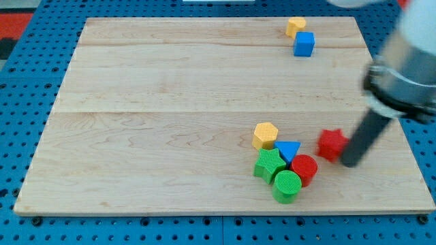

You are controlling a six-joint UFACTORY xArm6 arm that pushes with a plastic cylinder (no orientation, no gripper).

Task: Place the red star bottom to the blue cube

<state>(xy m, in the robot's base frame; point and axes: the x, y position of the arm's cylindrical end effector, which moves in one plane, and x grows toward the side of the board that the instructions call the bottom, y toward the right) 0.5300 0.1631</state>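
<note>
- eight blocks lie on the wooden table [170,102], split into a far pair and a near cluster, with one block on its own.
- the blue cube [304,43] sits far right, with a yellow block [296,26] touching its far-left corner.
- the red star [332,144] is near right, well apart from the cube and a little to its right.
- my tip [349,162] rests against the star's near-right side, so i judge a push from here drives it far and to the left, toward the spot just on the near side of the cube.
- there is no pincer on this arm, only the dark rod, so nothing opens, closes or grips; the rod works by sliding contact alone.
- left of the star, just apart from it, huddle a yellow hexagon [266,135], a blue triangle [289,150], a red cylinder [304,169], a green star-like block [270,165] and a green cylinder [287,186].
- the open table between star and cube looks free of blocks, so the run seems unobstructed.
- the risk i see: the star may spin off the rod or drift left into the cluster.
</note>
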